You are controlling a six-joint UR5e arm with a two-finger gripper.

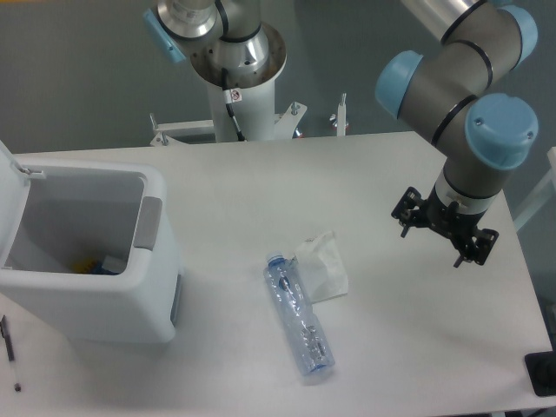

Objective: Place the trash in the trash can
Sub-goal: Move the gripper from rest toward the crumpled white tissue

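Note:
A crushed clear plastic bottle [298, 317] with a blue cap lies on the white table, cap end pointing away from me. A crumpled white tissue [323, 268] touches the bottle's right side near the cap. The white trash can [95, 308] stands at the left with its lid swung open to the left and a grey panel on its right wall. My gripper [432, 248] hangs over the table to the right of the tissue, well apart from both pieces. It is open and holds nothing.
Small blue and yellow items [94, 265] lie at the bottom of the bin. The arm's base column [239, 78] rises behind the table's far edge. A thin pen [9, 343] lies at the front left. A black object [542, 373] sits at the front right corner.

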